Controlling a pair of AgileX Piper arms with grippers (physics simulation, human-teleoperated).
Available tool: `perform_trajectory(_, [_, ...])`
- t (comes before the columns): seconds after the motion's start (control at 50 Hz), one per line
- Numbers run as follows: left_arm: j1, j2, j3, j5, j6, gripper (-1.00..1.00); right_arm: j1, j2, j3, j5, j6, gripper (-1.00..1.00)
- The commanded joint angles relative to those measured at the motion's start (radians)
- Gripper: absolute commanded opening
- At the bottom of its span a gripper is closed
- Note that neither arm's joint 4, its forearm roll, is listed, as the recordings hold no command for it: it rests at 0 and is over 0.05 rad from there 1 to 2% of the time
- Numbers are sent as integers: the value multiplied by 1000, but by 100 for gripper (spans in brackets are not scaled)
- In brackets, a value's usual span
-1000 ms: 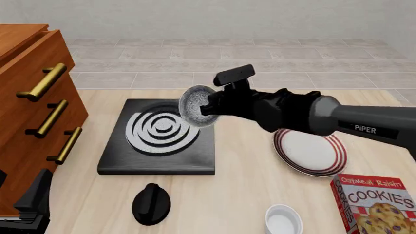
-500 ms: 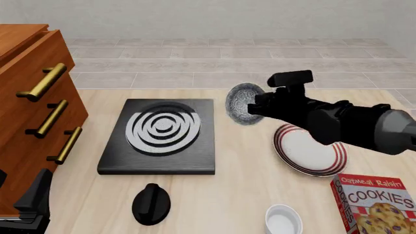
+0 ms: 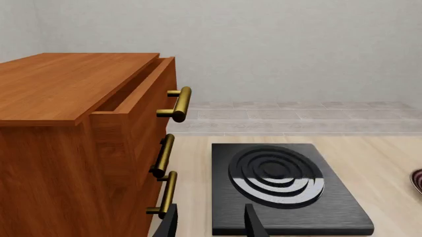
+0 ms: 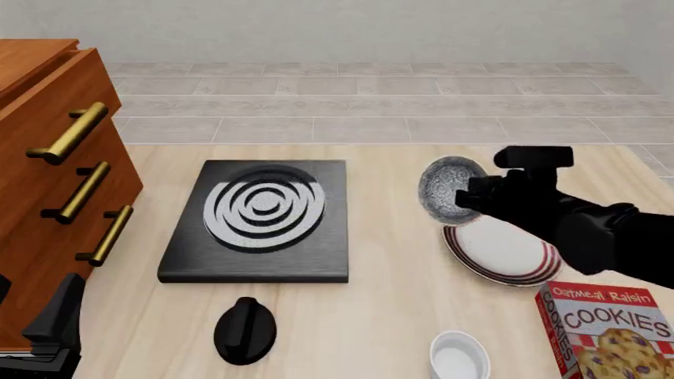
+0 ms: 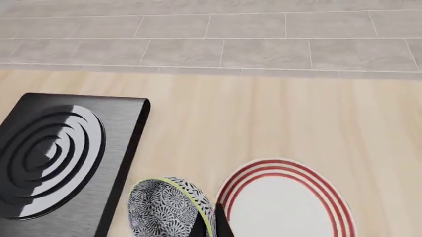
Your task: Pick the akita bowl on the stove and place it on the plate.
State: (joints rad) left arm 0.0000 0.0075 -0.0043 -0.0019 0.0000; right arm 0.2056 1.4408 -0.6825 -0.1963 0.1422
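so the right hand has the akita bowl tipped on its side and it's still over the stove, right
Not quite. The right hand does hold the akita bowl tipped on its side, but it hangs by the plate, clear of the stove. The front view shows this.

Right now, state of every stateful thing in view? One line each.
akita bowl: off the stove, tilted on edge, held in the air at the plate's left rim.
right claw: shut on the bowl's rim.
left claw: open, holding nothing.
stove: bare, nothing on the burner rings.
plate: nothing resting on it.
cabinet's top drawer: slightly open.
white bowl: upright on the table.
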Motion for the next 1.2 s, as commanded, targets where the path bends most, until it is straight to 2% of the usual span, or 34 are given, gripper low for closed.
perform_trajectory(0.02, [0, 0, 0, 0, 0, 100, -83, -27, 53, -15, -5, -100])
perform_trajectory(0.12, [0, 0, 0, 0, 0, 100, -121, -12, 66, -27, -24, -100])
perform_trajectory(0.2, [0, 0, 0, 0, 0, 100, -133, 5, 82, -50, -9, -100])
perform_trajectory(0.4, [0, 0, 0, 0, 0, 100, -181, 36, 92, -77, -14, -100])
perform_trajectory(0.46, [0, 0, 0, 0, 0, 100, -203, 50, 81, -69, -37, -100])
perform_trajectory(0.8, [0, 0, 0, 0, 0, 100, -240, 129, -8, -28, -78, -100])
perform_trajectory(1.02, [0, 0, 0, 0, 0, 100, -270, 188, 3, -68, -97, -100])
perform_trajectory(1.2, [0, 0, 0, 0, 0, 100, -266, 227, 2, -91, -92, -100])
